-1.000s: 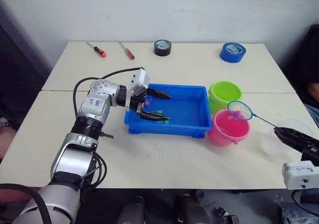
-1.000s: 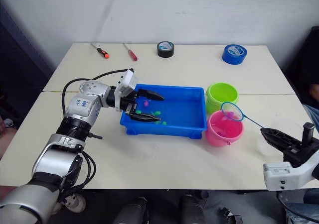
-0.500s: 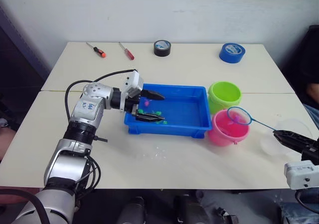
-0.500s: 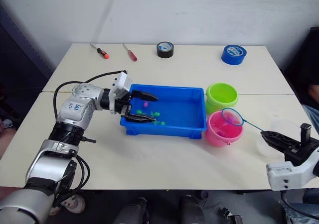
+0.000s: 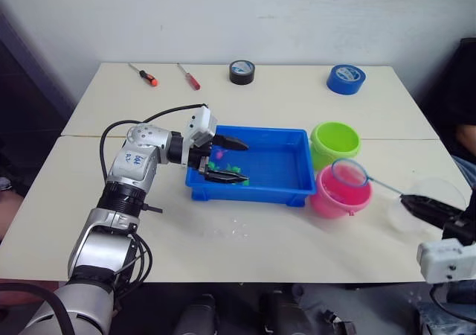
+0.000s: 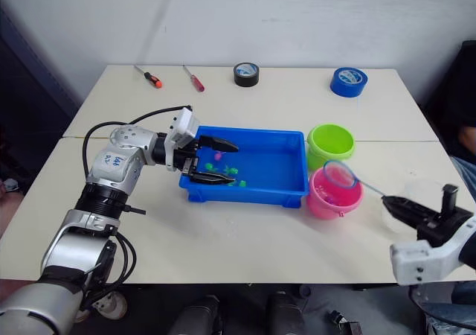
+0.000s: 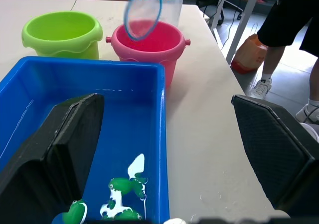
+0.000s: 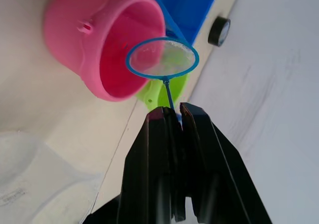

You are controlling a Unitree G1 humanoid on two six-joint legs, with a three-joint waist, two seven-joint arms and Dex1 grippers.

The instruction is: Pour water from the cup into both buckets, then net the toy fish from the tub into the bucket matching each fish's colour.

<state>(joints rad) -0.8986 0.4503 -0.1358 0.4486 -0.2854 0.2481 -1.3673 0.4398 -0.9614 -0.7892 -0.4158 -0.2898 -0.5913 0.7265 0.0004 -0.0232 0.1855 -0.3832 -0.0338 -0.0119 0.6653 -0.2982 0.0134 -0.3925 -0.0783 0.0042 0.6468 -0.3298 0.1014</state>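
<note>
**Two buckets, one net, and the hoop just sank toward the pink one**

Compared with a second ago, the net hoop sits lower and closer in over the pink bucket; earlier it was riding higher, out by the far rim. My right end effector has its two black fingers pressed together on the thin blue net handle. I read that as a pink fish being dropped off, though I can't actually make out a fish in the mesh. My left end effector has barely moved: spread wide, in the air above the blue tub, nothing pinched. Looks like it's just idling there.

Several green toy fish lie in the tub beneath that end effector, plus a pink fish further in. So there's plenty of scooping left, I reckon.

Materials: tub and both buckets are glossy moulded plastic, the lime green bucket with a wavy rolled lip. The net is fine see-through mesh on a skinny wire-like ring. The clear cup stands on the desk by my right arm, hard to spot against the pale top.
</note>
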